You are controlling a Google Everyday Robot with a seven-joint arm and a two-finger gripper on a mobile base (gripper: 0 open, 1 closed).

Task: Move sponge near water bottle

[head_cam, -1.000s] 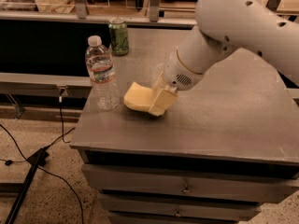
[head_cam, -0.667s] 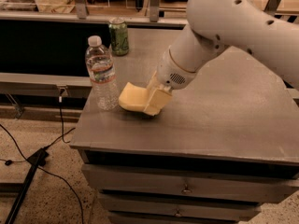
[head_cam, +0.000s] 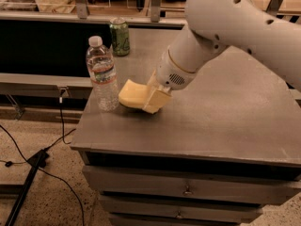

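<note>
The pale yellow sponge (head_cam: 132, 93) sits tilted on the grey table (head_cam: 221, 112), right beside the water bottle (head_cam: 103, 74), a clear ribbed bottle with a white cap and a red-and-blue label. My gripper (head_cam: 151, 98) comes down from the white arm at the upper right and is opening at the sponge's right end. One pale yellow finger (head_cam: 156, 100) shows in front of the sponge; the other is hidden behind it. A narrow gap lies between the sponge and the bottle.
A green drink can (head_cam: 120, 36) stands at the table's back left. The table's left edge is close to the bottle. Drawers sit under the tabletop. Cables and a dark stand leg (head_cam: 28, 178) lie on the floor at the left.
My gripper has carried the sponge a little to the left, closer to the water bottle. The bottle and can have not moved.
</note>
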